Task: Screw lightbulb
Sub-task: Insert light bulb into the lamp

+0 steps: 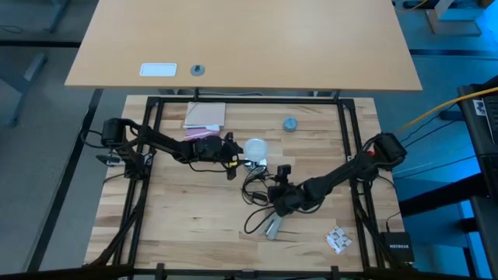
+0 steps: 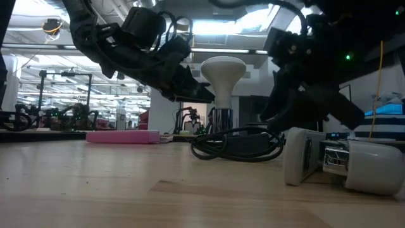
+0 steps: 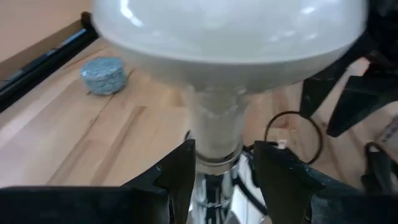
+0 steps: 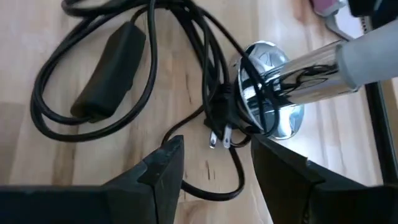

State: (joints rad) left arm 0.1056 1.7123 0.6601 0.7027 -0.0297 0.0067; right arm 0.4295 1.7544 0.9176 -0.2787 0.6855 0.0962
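Overhead, the pale wooden slatted table (image 1: pixel 194 225) carries everything, with both dark arms reaching toward its middle. Next in size, the left arm's gripper (image 1: pixel 236 161) sits just beside the small frosted-white pear-shaped lightbulb (image 1: pixel 256 147), and the right arm's gripper (image 1: pixel 282 176) lies close by on the bulb's near side, over the tangle of thin black cord (image 1: pixel 261 204).

From table height the lightbulb (image 2: pixel 223 71) stands upright, globe on top and narrow neck downward, seated on the round silvery metal socket (image 2: pixel 219 118); the left gripper (image 2: pixel 202 92) comes in level at the height of its neck.

Seen from the left wrist, the two dark fingers (image 3: pixel 180 171) are spread apart, one on each side of the bulb's neck (image 3: pixel 214 127) just above the socket (image 3: pixel 211 186) (whether either pad actually touches the glass cannot be told). The globe fills the space above them.

The right wrist camera shows its own gripper (image 4: pixel 214 158) with fingers also spread, holding nothing, hovering above the cord's plug (image 4: pixel 219 130) beside the socket's shiny base (image 4: pixel 273 93).

Smaller things lie apart: a flat pink pad (image 1: pixel 204 117) at the far side and a small blue-grey round cap (image 1: pixel 289 124) beyond the bulb.
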